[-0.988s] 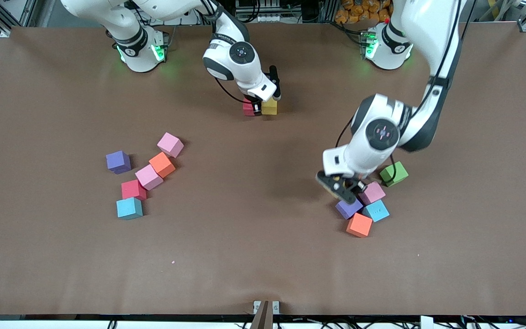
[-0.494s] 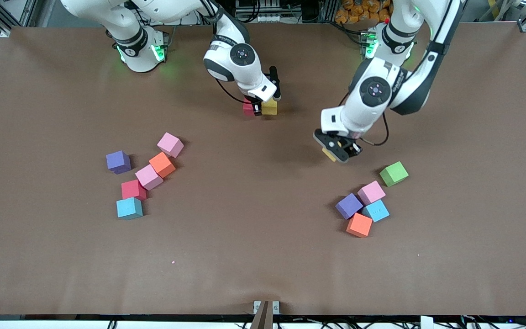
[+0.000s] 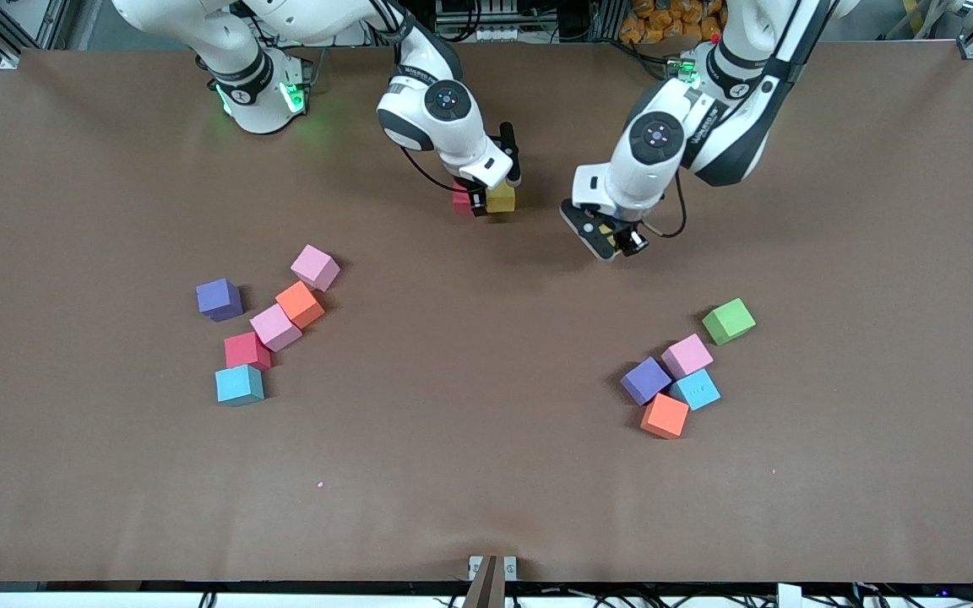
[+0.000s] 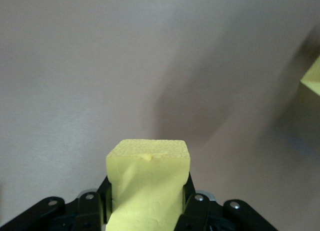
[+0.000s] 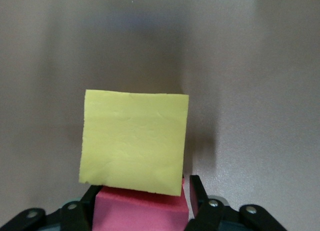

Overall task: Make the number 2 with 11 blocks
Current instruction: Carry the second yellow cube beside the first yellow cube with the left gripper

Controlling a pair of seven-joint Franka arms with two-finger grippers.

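Two cubes start your digit, so bring the left gripper [image 3: 609, 245], clamped on its yellow block [image 4: 148, 183], flush beside the placed yellow cube [image 3: 501, 199] while the right gripper [image 3: 478, 201], fingers loosening around the red cube [image 3: 460, 201], lifts clear

The only text that can be read in these views is the brand name WIDOWX. The white robot arm [image 3: 689, 135] carries a short line of white lettering on a dark band along its forearm, and the other white robot arm [image 3: 419, 76] has the same kind of mark, but that one is too small to make out. The small light blue foam cube [image 3: 696, 389] shows a few faint dots on its top face, not readable characters.
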